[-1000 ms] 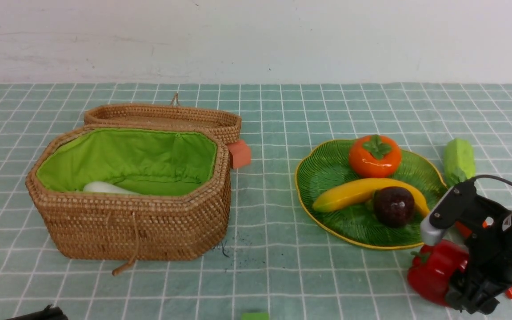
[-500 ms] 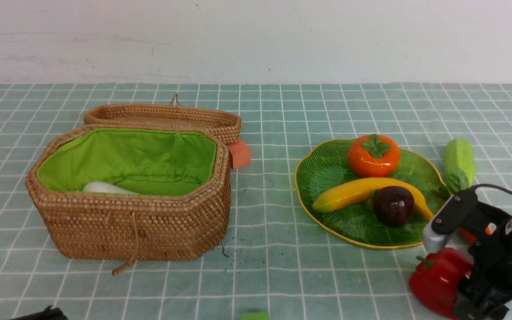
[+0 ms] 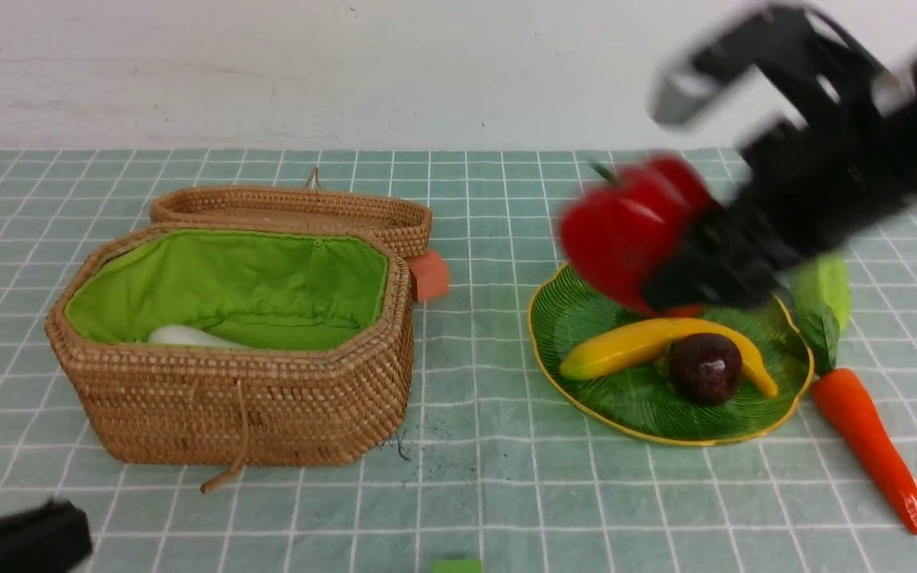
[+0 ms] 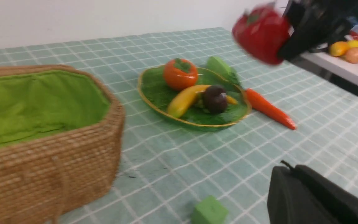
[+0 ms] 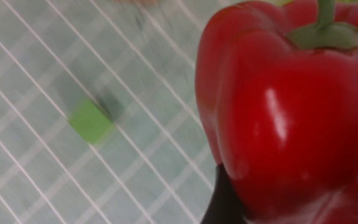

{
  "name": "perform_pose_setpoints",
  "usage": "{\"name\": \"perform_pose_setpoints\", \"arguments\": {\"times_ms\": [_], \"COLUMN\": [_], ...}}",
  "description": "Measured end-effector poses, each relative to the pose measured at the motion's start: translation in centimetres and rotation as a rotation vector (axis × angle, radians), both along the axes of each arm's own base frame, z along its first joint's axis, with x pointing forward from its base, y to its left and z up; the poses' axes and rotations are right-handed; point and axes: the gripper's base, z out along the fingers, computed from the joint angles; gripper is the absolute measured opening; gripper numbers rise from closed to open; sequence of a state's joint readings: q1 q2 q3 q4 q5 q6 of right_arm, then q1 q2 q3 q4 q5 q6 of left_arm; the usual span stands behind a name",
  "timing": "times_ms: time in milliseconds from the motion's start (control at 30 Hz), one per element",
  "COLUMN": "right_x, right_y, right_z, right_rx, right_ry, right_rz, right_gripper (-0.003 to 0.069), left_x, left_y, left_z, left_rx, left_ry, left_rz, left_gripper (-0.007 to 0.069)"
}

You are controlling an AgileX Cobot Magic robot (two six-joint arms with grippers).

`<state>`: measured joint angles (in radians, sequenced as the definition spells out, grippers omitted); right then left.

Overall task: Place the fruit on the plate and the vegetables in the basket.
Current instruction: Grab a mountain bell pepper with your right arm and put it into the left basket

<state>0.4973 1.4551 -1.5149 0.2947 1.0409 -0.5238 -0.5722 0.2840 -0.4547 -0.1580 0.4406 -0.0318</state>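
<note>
Basket [image 3: 251, 406] stands left, open, radish [image 3: 188, 336] in its near-left corner. The left gripper [image 3: 29, 533], near-left and cut off, is clenched on nothing that shows. Pepper [image 3: 626, 231] hangs above the plate's [image 3: 634, 402] near edge, grasped by the right gripper [image 3: 689, 255]. Best carry it level leftward, clear the wicker rim, then lower before releasing. Blur smears the fingers; from the front the pepper hides the persimmon [image 4: 180, 74]. Gourd [image 3: 822, 290] and carrot [image 3: 864, 434] lie right of the plate
</note>
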Motion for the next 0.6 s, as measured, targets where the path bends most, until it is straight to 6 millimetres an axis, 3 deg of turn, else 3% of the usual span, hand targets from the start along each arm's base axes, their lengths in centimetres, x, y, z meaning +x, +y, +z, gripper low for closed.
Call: {"name": "perform_pose_setpoints", "arguments": {"times_ms": [67,100,133,233,300,433,467,600], "right_x": [0.3,0.3,0.9,2.8,5.3,8.6,9.9,11.5], "right_y": [4.9,5.2,7.9,12.1,15.5,18.5,19.5,20.9], "right_z": [1.9,1.9,2.0,0.7,-2.0,-6.0,-7.9,-10.8], "right_rx": [0.084,0.086,0.109,0.133,0.135,0.132,0.124,0.109], "right_ry": [-0.116,-0.118,-0.171,-0.239,-0.256,-0.263,-0.26,-0.239], "right_rz": [0.15,0.162,0.226,0.286,0.297,0.279,0.271,0.269], "right_gripper": [0.0494,0.0494,0.0494,0.0494,0.0494,0.0494,0.0494,0.0494], "left_x": [0.5,0.6,0.7,1.0,1.1,1.1,1.1,1.1], "left_y": [0.8,0.9,1.4,2.0,2.4,2.7,2.7,2.7], "left_z": [0.3,0.3,0.6,0.7,0.7,0.6,0.5,0.5], "left_rx": [0.008,-0.006,-0.019,-0.052,-0.069,-0.063,-0.058,-0.059], "left_ry": [0.029,0.042,0.05,0.065,0.075,0.089,0.091,0.09], "left_rz": [0.116,0.128,0.19,0.272,0.323,0.355,0.359,0.359], "left_gripper": [-0.0013,-0.0013,-0.0013,-0.0013,-0.0013,-0.0013,-0.0013,-0.0013]}}
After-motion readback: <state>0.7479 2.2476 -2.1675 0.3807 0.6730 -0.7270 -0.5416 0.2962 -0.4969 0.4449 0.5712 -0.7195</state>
